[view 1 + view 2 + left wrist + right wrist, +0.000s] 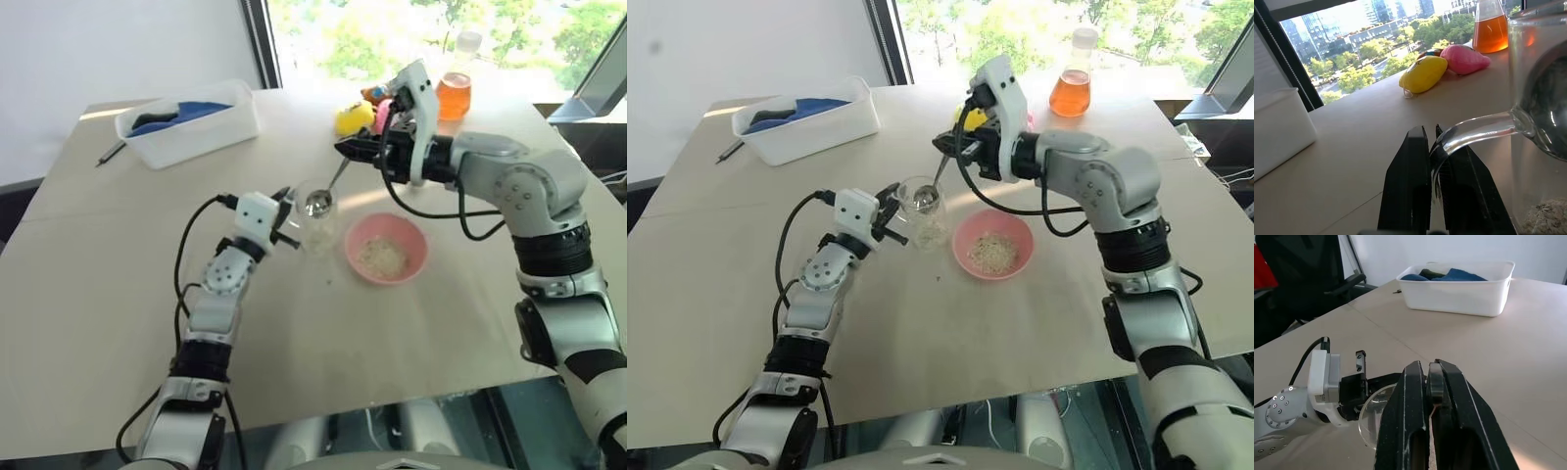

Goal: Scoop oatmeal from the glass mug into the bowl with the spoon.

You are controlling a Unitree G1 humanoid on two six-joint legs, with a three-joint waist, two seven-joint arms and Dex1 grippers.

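The glass mug [319, 233] stands upright on the table, and my left gripper [285, 212] is shut on its handle [1474, 131]. A little oatmeal [1546, 216] lies at the mug's bottom. My right gripper [345, 149] hovers above and behind the mug, shut on the thin handle of the spoon [317, 204]. The spoon slants down so that its shiny head is at the mug's mouth. Just right of the mug sits the pink bowl [415, 257], which holds a small heap of oatmeal [382, 258].
A white tub [192, 130] with blue cloth stands at the back left, with a dark pen [110, 154] beside it. At the back by the window are a flask of orange liquid [454, 95] and a yellow toy [354, 118].
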